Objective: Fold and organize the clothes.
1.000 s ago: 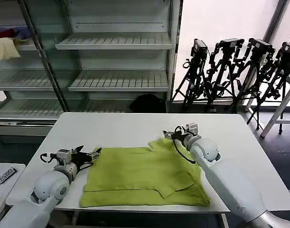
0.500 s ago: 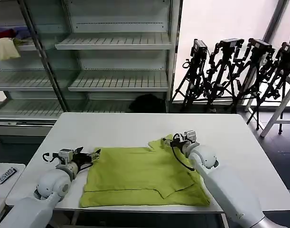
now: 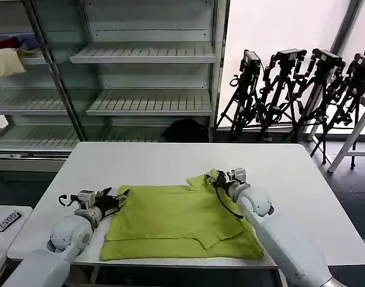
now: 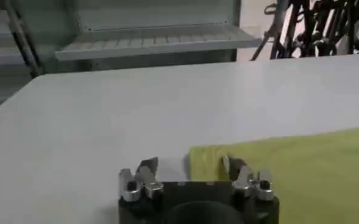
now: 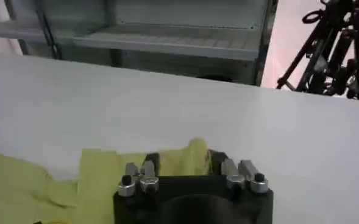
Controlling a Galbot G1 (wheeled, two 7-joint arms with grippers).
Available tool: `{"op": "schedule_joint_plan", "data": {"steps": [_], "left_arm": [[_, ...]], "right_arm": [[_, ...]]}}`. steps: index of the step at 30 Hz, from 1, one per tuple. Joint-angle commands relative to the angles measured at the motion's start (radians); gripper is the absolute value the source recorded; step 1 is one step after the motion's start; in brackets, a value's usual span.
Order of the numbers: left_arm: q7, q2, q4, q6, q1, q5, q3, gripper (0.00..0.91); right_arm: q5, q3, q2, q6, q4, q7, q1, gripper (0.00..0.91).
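The lime yellow-green T-shirt lies partly folded on the white table, plain side showing. My left gripper sits low at the shirt's left edge. In the left wrist view it is closing, and the shirt's corner lies between the fingers, closer to one of them. My right gripper rests at the shirt's far right sleeve. In the right wrist view it is closing, with a raised bump of the shirt between the fingers.
Metal shelving stands behind the table, with a pale yellow cloth and a red cloth at its far left. Camera tripods stand at the back right. A low side table is at the left.
My right gripper has come back toward me and down onto the shirt's sleeve. My left gripper has edged in to the shirt's left edge.
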Motion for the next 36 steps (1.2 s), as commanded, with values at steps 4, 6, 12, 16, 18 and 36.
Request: {"op": "schedule_joint_plan", "data": {"steps": [4, 6, 12, 16, 18, 36], "left_arm": [[0.015, -0.002, -0.005, 0.002, 0.006, 0.008, 0.0, 0.01], [0.015, 0.0, -0.015, 0.001, 0.007, 0.004, -0.005, 0.0], [0.014, 0.006, -0.067, 0.0, 0.023, -0.018, -0.028, 0.0], [0.009, 0.012, -0.097, -0.001, 0.029, -0.032, -0.041, 0.0], [0.009, 0.016, -0.114, -0.009, 0.03, -0.04, -0.045, 0.0], [0.014, 0.08, -0.222, -0.059, 0.111, -0.042, -0.085, 0.0]], "right_arm": [[-0.006, -0.004, -0.002, -0.003, 0.015, -0.017, 0.002, 0.0], [-0.003, -0.005, -0.004, -0.003, 0.023, -0.02, 0.009, 0.0], [0.003, -0.006, -0.023, -0.002, 0.062, -0.029, 0.029, 0.0], [0.019, 0.002, -0.045, -0.002, 0.109, -0.026, 0.022, 0.0], [0.029, 0.01, -0.063, -0.002, 0.137, -0.027, 0.013, 0.0], [0.088, 0.131, -0.205, -0.002, 0.374, -0.025, -0.15, 0.0]]}}
